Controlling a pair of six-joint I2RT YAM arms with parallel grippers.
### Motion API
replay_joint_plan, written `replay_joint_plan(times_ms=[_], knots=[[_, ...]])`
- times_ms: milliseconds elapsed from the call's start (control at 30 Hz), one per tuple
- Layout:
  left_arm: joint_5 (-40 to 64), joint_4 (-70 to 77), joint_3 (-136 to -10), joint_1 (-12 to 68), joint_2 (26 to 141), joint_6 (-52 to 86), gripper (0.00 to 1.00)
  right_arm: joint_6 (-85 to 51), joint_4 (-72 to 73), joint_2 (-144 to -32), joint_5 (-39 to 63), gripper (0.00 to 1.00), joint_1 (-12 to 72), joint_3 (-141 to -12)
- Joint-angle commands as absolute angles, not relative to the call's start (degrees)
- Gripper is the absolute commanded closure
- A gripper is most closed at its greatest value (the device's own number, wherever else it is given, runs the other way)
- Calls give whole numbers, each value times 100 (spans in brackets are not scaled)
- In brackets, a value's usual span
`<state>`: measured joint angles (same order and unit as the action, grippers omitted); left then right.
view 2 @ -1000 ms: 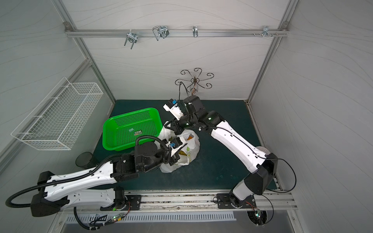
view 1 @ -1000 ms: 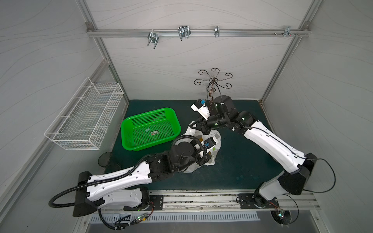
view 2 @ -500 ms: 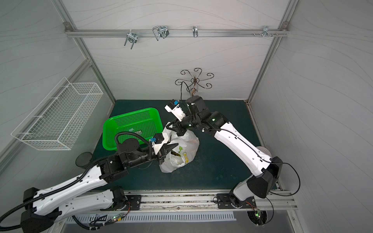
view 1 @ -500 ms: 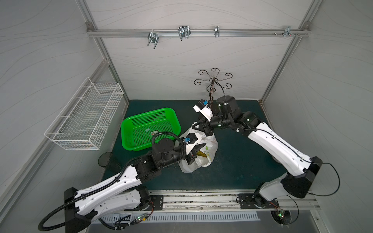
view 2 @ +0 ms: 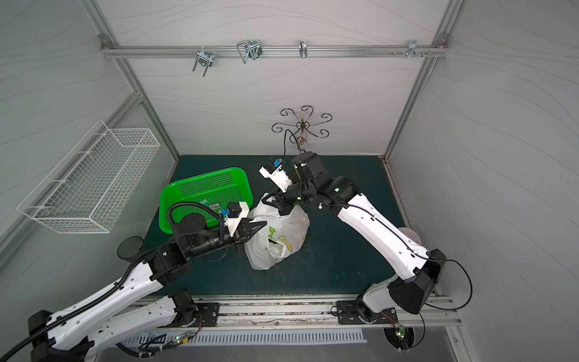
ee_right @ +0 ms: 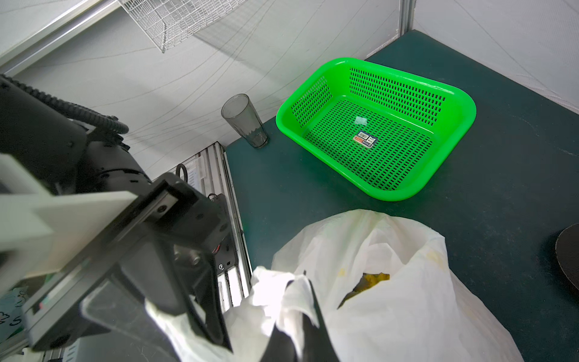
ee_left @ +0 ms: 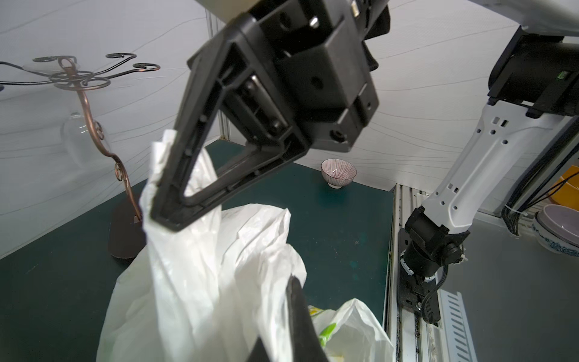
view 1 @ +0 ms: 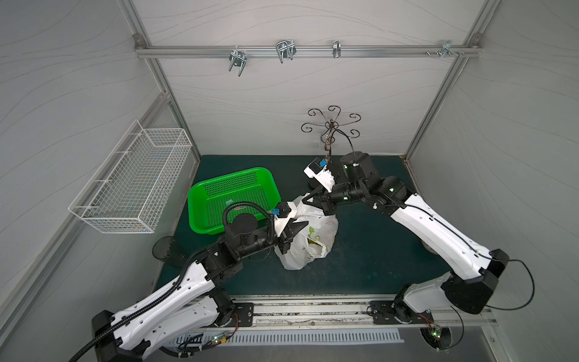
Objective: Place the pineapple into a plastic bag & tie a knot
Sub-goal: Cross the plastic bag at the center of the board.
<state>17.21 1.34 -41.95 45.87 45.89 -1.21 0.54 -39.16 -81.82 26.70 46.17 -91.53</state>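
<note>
1. Mid-frame in both top views, bag stands on table, just right of basket.
2. Left tool is clamped on the bag's left edge.
3. Right tool is clamped on the bag's top.

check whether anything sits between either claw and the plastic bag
Nothing visible does. The left claw and the right claw are each shut directly on white plastic at the top of the plastic bag; the green basket lies off to the side.

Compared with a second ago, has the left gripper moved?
Yes. In both top views the left gripper now sits closer to the basket, shut on the bag.
</note>
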Motion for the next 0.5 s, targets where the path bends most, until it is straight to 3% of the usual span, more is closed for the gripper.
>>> replay_joint_plan(times_ms=[0,467], knots=[[2026,118,-4202,4337,4365,15,100,134,-4007,-7892,2630,100,4649,-9167],[2156,-5,-4071,4047,4749,154,100,272,-4529,-7657,2394,100,5044,-9352]])
